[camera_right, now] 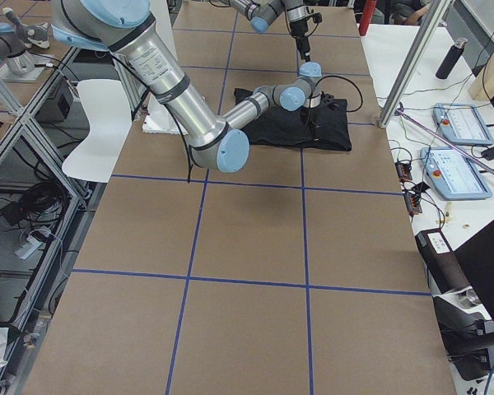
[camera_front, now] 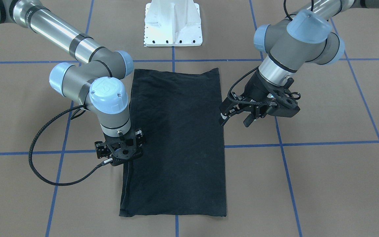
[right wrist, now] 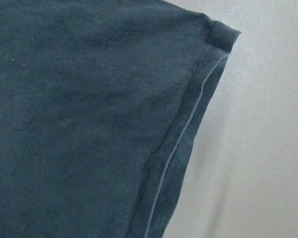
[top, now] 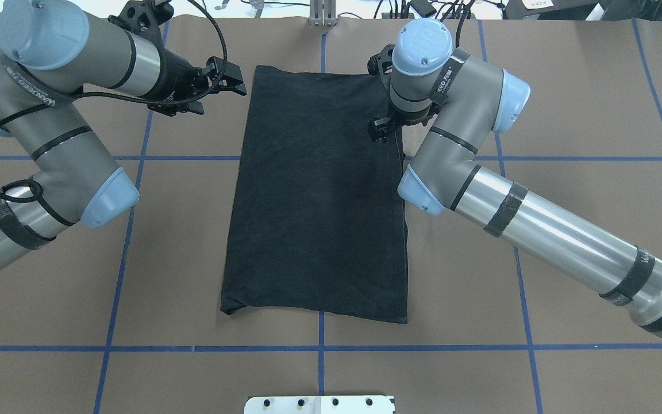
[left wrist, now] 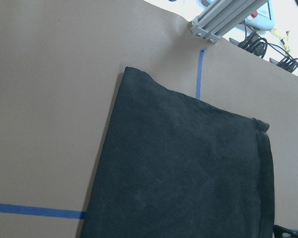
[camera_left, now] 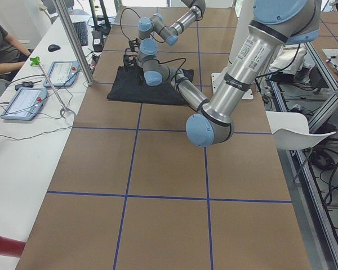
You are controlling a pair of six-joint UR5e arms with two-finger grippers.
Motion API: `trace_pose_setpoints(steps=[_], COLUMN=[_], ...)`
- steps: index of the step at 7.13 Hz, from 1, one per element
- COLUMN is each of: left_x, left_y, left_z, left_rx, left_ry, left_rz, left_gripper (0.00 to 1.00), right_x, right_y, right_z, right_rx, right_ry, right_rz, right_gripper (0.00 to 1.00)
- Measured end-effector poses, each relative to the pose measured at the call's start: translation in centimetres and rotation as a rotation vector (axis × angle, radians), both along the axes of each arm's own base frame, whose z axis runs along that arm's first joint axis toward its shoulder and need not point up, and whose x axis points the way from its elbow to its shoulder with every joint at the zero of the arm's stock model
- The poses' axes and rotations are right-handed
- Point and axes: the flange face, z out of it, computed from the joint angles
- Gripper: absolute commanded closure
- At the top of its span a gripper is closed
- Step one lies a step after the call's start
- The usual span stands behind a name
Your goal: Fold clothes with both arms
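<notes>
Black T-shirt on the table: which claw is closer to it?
Right. The right claw points down, low over one long edge of the T-shirt. The left claw hangs beside the opposite edge, off the cloth and tilted toward it.

The T-shirt [camera_front: 176, 138] lies flat mid-table [camera_front: 324, 184], its long way running straight out from the base pedestal [camera_front: 173, 23], which stands a little apart behind the near end. The left arm [top: 49, 144] comes in on one flank, the right arm [top: 480, 172] on the other. The left gripper [camera_front: 235, 122] hangs just beside the shirt's left long edge, off the cloth; the right gripper [camera_front: 120, 157] points down over the right long edge (touching or not, I can't tell). Across the table from the robot runs a bench [camera_left: 22, 140] with tablets [camera_left: 23, 103] on it and a person [camera_left: 3, 48] behind.
</notes>
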Motion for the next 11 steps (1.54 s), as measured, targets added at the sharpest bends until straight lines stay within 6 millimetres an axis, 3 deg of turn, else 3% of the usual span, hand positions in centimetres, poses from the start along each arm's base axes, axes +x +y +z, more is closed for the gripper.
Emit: trace_pose_setpoints(steps=[3, 7, 11], left_x=[0.0, -0.2, -0.4], left_y=[0.0, 0.0, 0.2], left_z=[-0.3, -0.6, -1.1], left_rx=[0.004, 0.006, 0.009], left_ry=[0.003, 0.006, 0.009], left_rz=[-0.002, -0.004, -0.004], left_gripper=[0.0, 0.0, 0.0], right_x=[-0.1, -0.7, 0.8], right_y=[-2.6, -3.5, -5.0], right_z=[2.4, 3.1, 4.5], right_rx=[0.013, 0.008, 0.011], right_ry=[0.002, 0.013, 0.04], right_rz=[0.026, 0.029, 0.019], right_gripper=[0.0, 0.0, 0.0])
